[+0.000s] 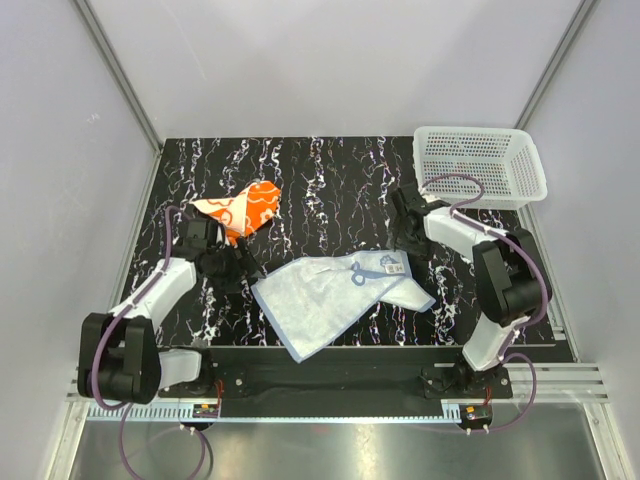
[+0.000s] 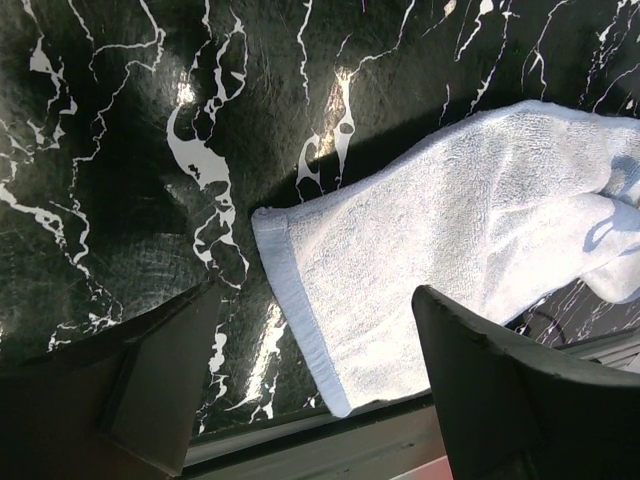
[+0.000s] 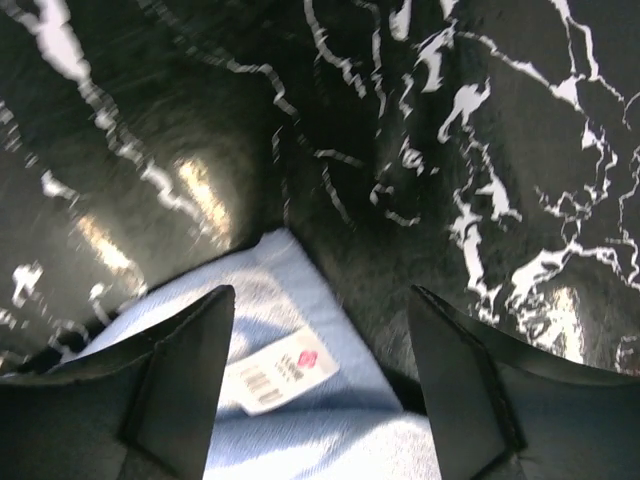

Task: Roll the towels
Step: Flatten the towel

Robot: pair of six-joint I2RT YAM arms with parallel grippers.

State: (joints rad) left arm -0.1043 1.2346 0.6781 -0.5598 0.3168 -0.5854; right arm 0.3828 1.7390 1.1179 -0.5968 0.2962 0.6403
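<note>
The light blue towel (image 1: 335,295) lies spread flat near the table's front edge, with a fold and a white label (image 1: 392,266) at its right corner. Crumpled at the back left lies the orange towel (image 1: 243,207) with white swirls. My left gripper (image 1: 240,268) hovers open just off the blue towel's left corner; in the left wrist view the gripper (image 2: 318,293) straddles the hemmed edge of the towel (image 2: 450,230) without touching it. My right gripper (image 1: 405,240) stands open above the towel's right corner (image 3: 290,420), and the label (image 3: 285,375) shows between its fingers (image 3: 190,380).
A white mesh basket (image 1: 480,165) stands at the back right corner. The table is black marble-patterned (image 1: 330,180), with a metal rail along its front edge (image 2: 400,440). White walls enclose the workspace.
</note>
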